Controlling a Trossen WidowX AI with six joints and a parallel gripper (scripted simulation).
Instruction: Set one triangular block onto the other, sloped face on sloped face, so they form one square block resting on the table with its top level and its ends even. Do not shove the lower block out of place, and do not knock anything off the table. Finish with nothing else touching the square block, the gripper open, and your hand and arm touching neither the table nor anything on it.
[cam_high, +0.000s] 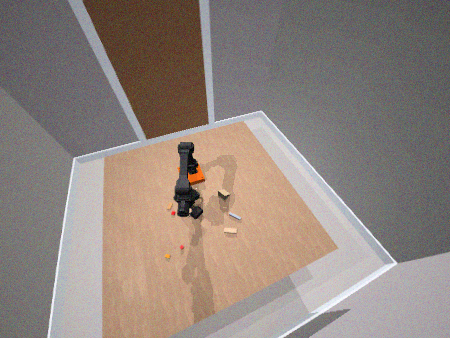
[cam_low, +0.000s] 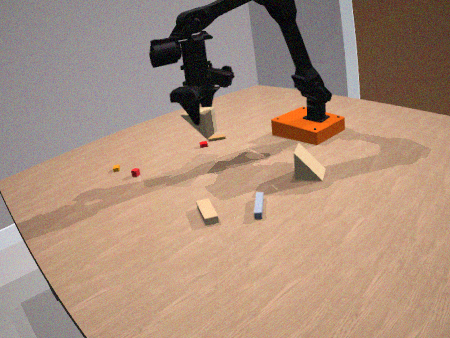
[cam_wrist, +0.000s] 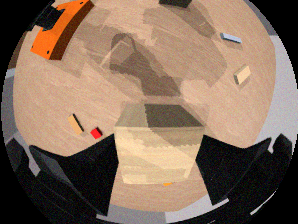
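Note:
One tan triangular block (cam_low: 207, 122) (cam_wrist: 157, 152) is held in the air, clear of the table, with a narrow edge pointing down in the exterior view. My gripper (cam_low: 202, 113) (cam_wrist: 156, 135) is shut on it, one finger on each side. In the top view the arm's hand hides most of the held block. The other triangular block (cam_high: 224, 194) (cam_low: 307, 166) stands on the table with its slope facing up, apart from the gripper. Only its dark side (cam_wrist: 175, 2) shows at the top edge of the wrist view.
The orange base (cam_high: 198, 176) (cam_low: 294, 131) (cam_wrist: 59, 37) is behind. A tan bar (cam_high: 230, 231) (cam_low: 206, 210) (cam_wrist: 242, 75) and blue bar (cam_high: 235, 216) (cam_low: 258, 205) (cam_wrist: 231, 38) lie in front of the standing block. Two red cubes (cam_high: 182, 247) (cam_low: 135, 172), an orange cube (cam_high: 167, 256) (cam_low: 116, 168) and a thin tan piece (cam_high: 170, 205) (cam_wrist: 75, 124) lie elsewhere.

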